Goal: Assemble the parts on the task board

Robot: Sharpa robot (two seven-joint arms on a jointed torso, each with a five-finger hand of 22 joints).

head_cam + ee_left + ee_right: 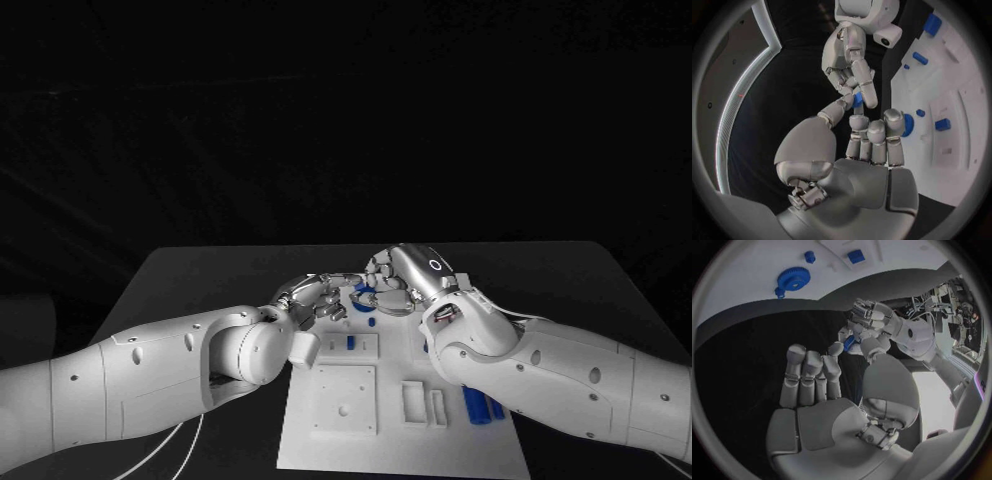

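Both silver hands are meeting fingertip to fingertip above the far edge of the white task board [397,440]: the left hand [310,297] and right hand [397,272] are apparently both pinching one small blue part [857,100] between them.

Head camera looks down; wrist cameras sit close, sharing the task board [397,440].

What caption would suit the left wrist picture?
Both hands, left and right, pinch a small blue part together beside the white board.

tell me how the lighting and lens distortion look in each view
Head view: dark surroundings, the white task board and both hands lit, no bending. Left wrist view: fisheye curves the board's edge. Right wrist view: same circular warp, blue gear sharp against the bright board.
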